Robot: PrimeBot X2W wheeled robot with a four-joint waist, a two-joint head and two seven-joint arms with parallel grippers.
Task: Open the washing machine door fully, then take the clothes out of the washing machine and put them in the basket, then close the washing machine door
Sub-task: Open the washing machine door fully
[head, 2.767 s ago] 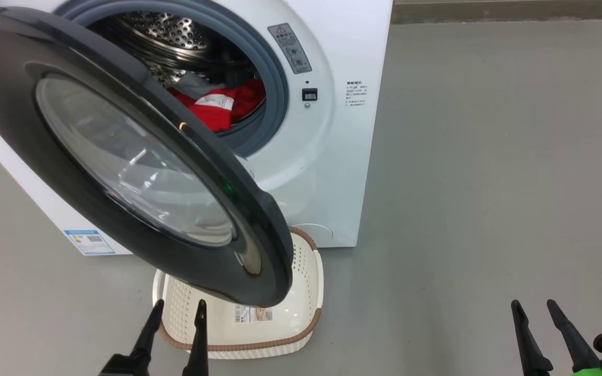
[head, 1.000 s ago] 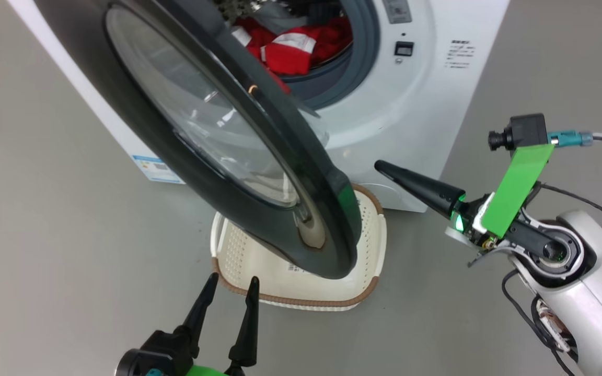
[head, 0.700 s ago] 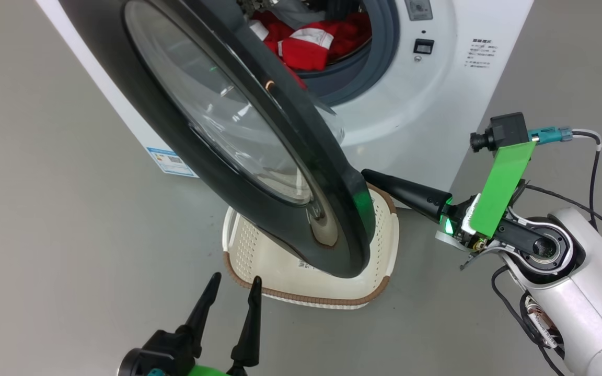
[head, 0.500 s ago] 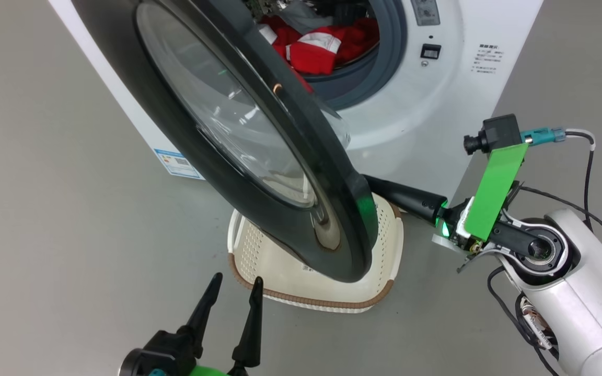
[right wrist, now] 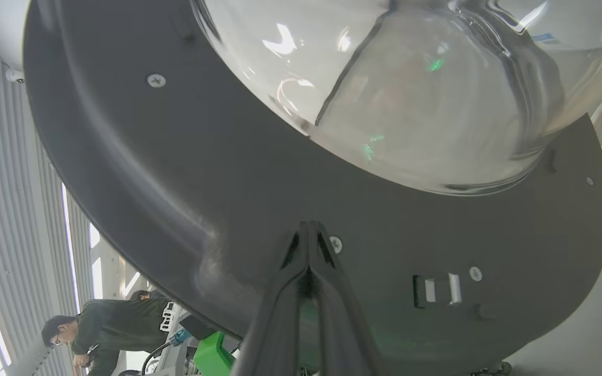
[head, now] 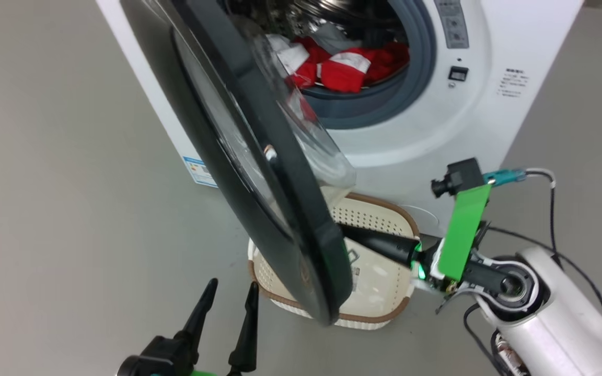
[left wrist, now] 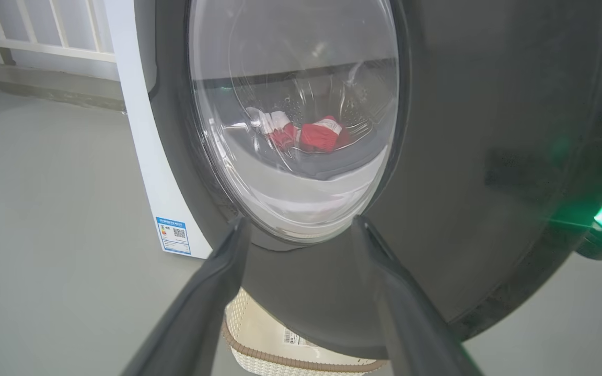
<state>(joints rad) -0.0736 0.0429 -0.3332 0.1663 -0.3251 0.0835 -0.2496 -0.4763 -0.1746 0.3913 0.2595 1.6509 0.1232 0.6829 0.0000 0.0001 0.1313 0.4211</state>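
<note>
Door point(head: 259, 172), black-rimmed, stands partly open, sweeping from 12 to 6 o'clock in the head view, above the basket point(head: 379, 215). Red and white clothes point(head: 350, 70) lie inside the washing machine point(head: 400, 141) at 1 o'clock. At 4 o'clock the right gripper point(right wrist: 309, 230), pinched together and empty, has its tips at the door's inner rim. At 7 o'clock the left gripper point(head: 232, 286) hangs spread wide, empty.

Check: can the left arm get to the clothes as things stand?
Probably not. The half-open door stands between the left tool and the clothes in the washer; it must swing wider first.
</note>
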